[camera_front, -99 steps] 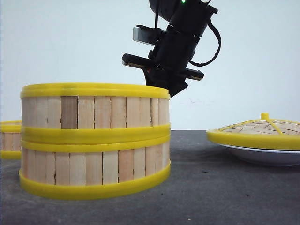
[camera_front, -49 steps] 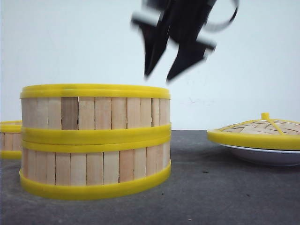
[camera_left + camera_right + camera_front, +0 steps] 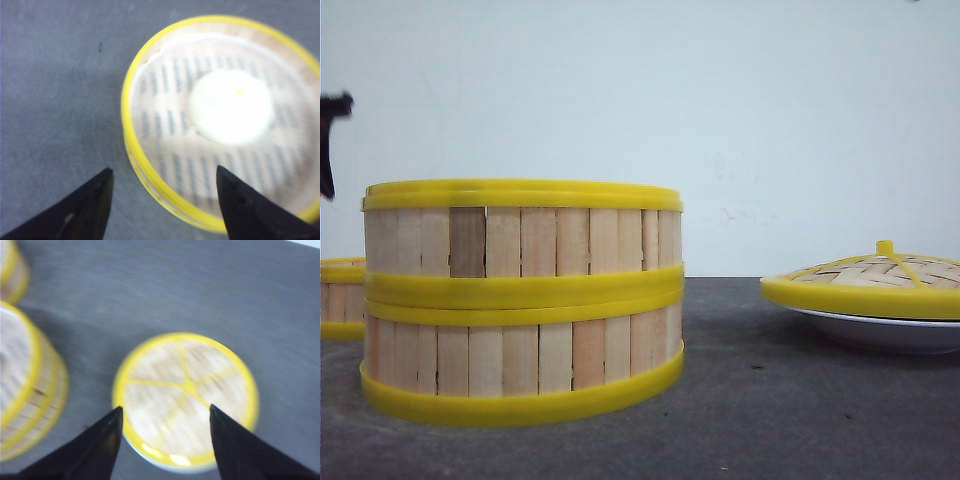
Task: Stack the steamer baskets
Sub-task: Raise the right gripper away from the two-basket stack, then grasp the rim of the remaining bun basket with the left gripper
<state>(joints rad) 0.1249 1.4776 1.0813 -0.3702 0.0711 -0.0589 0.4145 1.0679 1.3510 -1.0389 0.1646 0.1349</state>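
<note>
Two round steamer baskets with light-wood slat walls and thick yellow rims stand stacked point(image 3: 523, 300) on the dark grey desk point(image 3: 770, 400), toward its left side, the upper basket seated squarely on the lower. A third matching steamer basket point(image 3: 340, 297) sits at the left edge, behind the stack and apart from it; the left wrist view shows a round white item point(image 3: 231, 106) lying inside it. The left gripper point(image 3: 162, 200) hovers above that basket's rim, fingers wide apart, holding nothing. The right gripper point(image 3: 165, 437) hangs over the woven domed yellow-rimmed lid point(image 3: 185, 397) resting on a white plate point(image 3: 880, 330) at the right edge, fingers spread, empty.
</note>
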